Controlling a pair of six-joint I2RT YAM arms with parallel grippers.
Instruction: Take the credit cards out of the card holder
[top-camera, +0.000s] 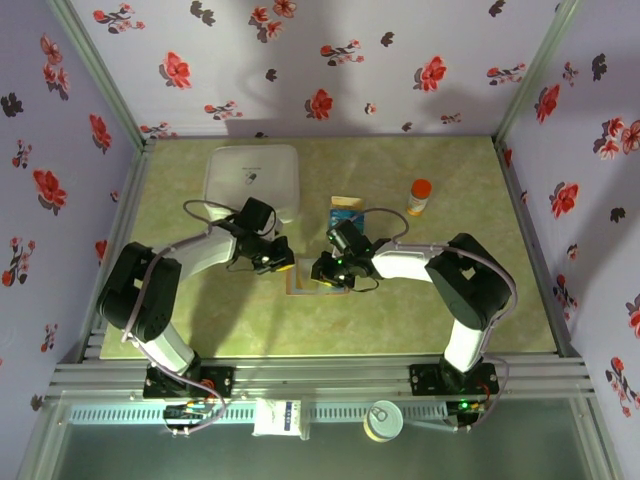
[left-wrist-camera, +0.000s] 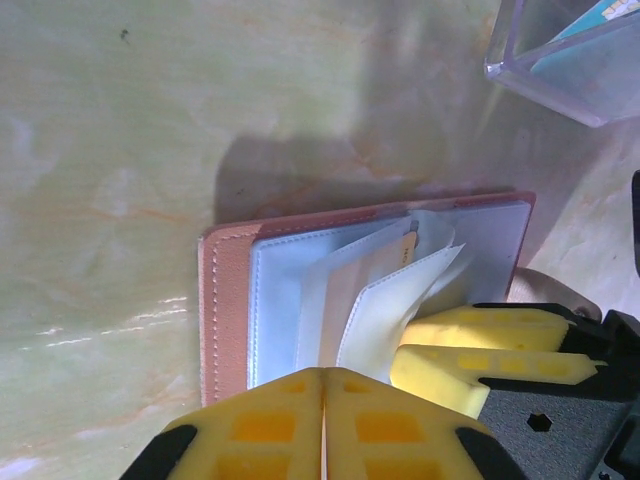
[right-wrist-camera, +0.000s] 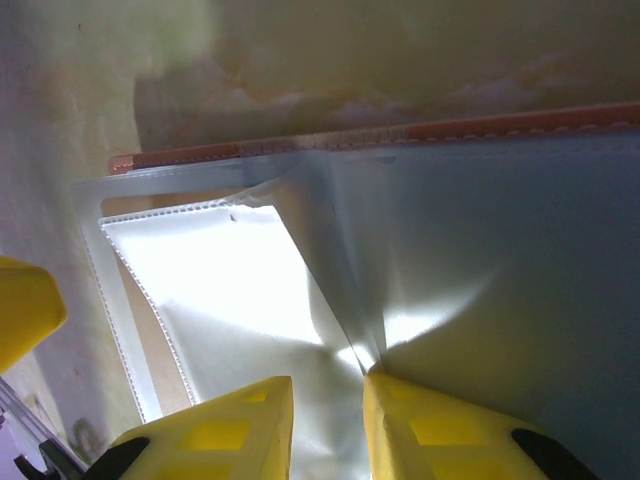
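The card holder lies open on the table between my two grippers. Its reddish-brown leather edge frames clear sleeves that fan upward. A tan-orange credit card sits inside one sleeve. My left gripper is shut, its tips in the air close to the holder with nothing seen between them. My right gripper stands partly open, and a fold of clear sleeve lies between its fingers. Under that sleeve the holder's leather rim shows.
A clear plastic box with a teal card inside stands just behind the holder, also seen from above. A white square box sits at the back left. A small orange-capped bottle stands at the back right.
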